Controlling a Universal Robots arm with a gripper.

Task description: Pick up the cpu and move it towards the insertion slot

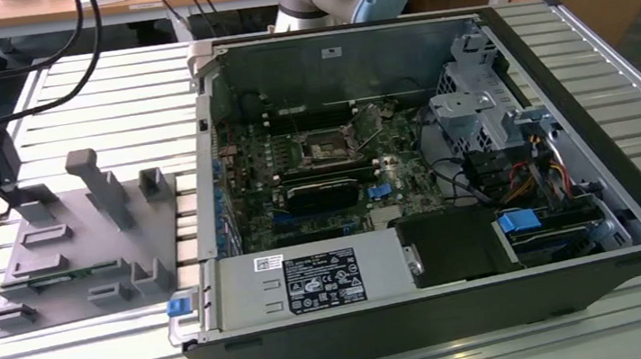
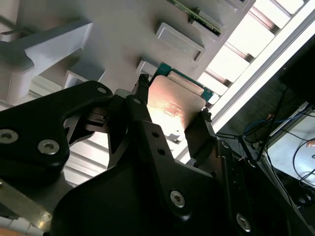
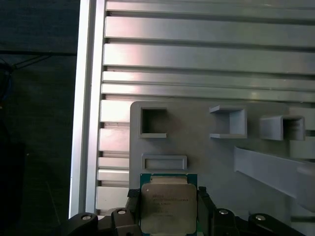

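cpu (image 3: 169,209): pinched flat by its opposite edges, just above the grey tray (image 3: 211,162).
hand (image 2: 173,101): clamped on the cpu.
slot (image 1: 327,147): inside the open computer case (image 1: 459,327), well apart, towards the exterior view's right of the tray.

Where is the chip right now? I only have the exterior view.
Observer: In both wrist views, the pincer has the chip between its fingers, gripped on two opposite edges.
Operator: Over the case yet?
Observer: No. The first wrist view puts the grey tray right behind it.
Operator: And the tray's square pocket?
Observer: The square pocket is empty, and the chip is apart from it.
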